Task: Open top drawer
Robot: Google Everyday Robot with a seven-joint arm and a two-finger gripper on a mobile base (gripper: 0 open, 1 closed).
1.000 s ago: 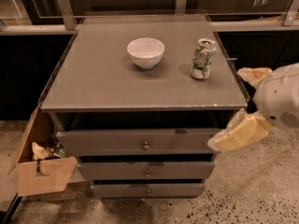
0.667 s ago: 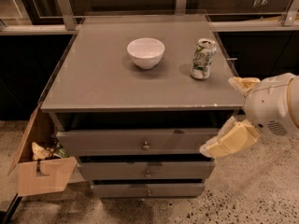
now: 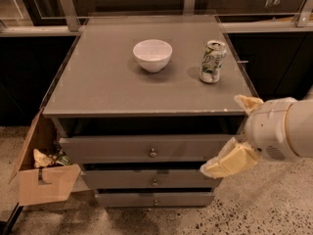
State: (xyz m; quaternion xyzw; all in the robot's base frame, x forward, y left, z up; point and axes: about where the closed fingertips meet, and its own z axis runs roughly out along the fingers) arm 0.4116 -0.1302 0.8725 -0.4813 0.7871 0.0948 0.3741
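The top drawer (image 3: 122,148) is the uppermost and tallest of 3 grey drawer fronts in a low grey cabinet (image 3: 98,89), directly under the cabinet's flat top. 1 small round metal knob (image 3: 153,152) sits at the middle of its front. A dark gap runs between the top's front edge and the upper edge of this drawer front. The 2 slimmer drawers (image 3: 122,179) below carry like knobs.

The gripper (image 3: 222,133) comes in from the right edge of the camera view, at the right end of the top drawer. Its 2 cream-coloured fingers (image 3: 230,161) are spread wide, with nothing between them. 1 finger is up by the top's front right corner. The other is lower, overlapping the right end of the drawer front; whether it touches the drawer I cannot tell. The knob is well to the left of both.

On the cabinet's top a white bowl (image 3: 152,55) stands near the middle. To its right stands an upright drinks can (image 3: 212,61) with a green and white label; its writing cannot be read. An open cardboard box (image 3: 46,182) with crumpled rubbish inside sits on the speckled floor (image 3: 264,204) at the cabinet's left side.
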